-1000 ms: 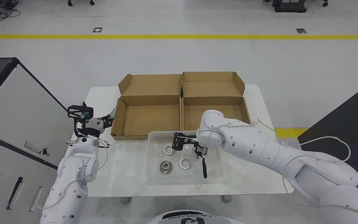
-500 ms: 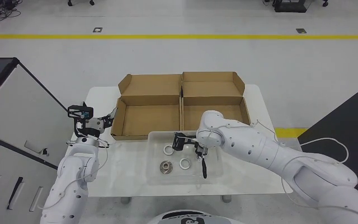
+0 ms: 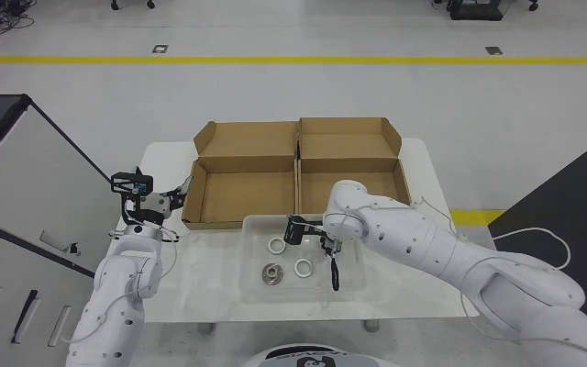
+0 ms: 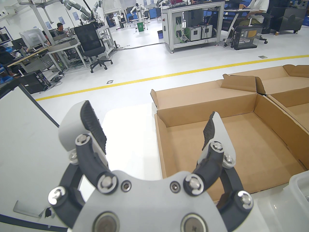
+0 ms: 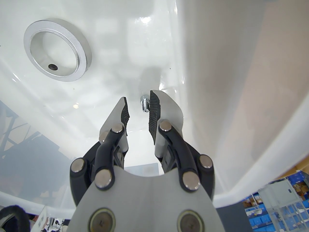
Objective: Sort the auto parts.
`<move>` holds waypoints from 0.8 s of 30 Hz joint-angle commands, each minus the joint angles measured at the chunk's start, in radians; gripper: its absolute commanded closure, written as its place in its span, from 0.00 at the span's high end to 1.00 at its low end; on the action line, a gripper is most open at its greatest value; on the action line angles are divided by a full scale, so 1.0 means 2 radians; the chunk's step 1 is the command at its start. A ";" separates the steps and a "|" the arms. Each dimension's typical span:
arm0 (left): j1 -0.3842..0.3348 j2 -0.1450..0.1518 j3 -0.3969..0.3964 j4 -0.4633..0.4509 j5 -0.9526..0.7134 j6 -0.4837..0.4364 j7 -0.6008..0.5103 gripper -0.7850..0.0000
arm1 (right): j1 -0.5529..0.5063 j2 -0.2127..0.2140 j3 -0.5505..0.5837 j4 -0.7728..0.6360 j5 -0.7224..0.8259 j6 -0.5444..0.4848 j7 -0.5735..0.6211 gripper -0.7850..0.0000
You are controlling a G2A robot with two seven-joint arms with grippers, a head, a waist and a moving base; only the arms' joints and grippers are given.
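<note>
Where right claw [image 5: 138,98] gapes, small bolt [image 5: 144,105] in tray [image 5: 217,73]

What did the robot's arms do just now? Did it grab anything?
The right claw only nudged a tiny bit inside the clear tub. It is open around a little bolt, and nothing was grabbed or dropped. The left claw, the rings and the cardboard boxes stayed put.

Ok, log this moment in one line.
right gripper: open, astride bolt in bin | left gripper: open, by box
</note>
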 commanded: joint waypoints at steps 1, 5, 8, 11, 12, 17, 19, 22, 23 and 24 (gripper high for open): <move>0.000 0.000 0.000 0.000 0.000 0.000 0.000 1.00 | -0.001 -0.001 0.001 0.000 -0.002 0.000 0.001 0.19; 0.000 0.000 0.000 0.000 0.000 0.000 0.000 1.00 | -0.003 -0.002 0.002 0.001 -0.006 0.001 0.004 0.00; 0.000 0.000 0.000 0.000 0.000 0.000 0.000 1.00 | -0.004 -0.003 0.002 0.002 -0.009 0.002 0.006 0.00; 0.000 0.000 0.000 0.000 0.000 0.000 0.000 1.00 | -0.004 -0.005 0.004 0.002 -0.009 0.002 0.008 0.00; 0.000 0.000 0.000 0.000 0.000 0.000 0.000 1.00 | -0.004 -0.005 0.005 0.001 -0.009 0.002 0.010 0.00; 0.000 0.000 0.000 0.000 0.000 0.000 0.000 1.00 | -0.003 -0.001 0.023 -0.022 0.011 0.005 0.022 0.00; 0.000 0.000 0.000 0.000 0.000 0.000 0.000 1.00 | -0.004 0.004 0.033 -0.037 0.021 0.005 0.034 0.00; 0.000 0.000 0.000 0.000 0.000 0.000 0.000 1.00 | -0.008 0.012 0.050 -0.062 0.042 0.005 0.045 0.00; 0.000 0.000 0.000 0.000 0.000 0.000 0.000 1.00 | -0.009 0.015 0.054 -0.068 0.047 0.006 0.045 0.00; 0.000 0.000 0.000 0.000 0.000 0.000 0.000 1.00 | -0.010 0.018 0.058 -0.075 0.055 0.006 0.045 0.00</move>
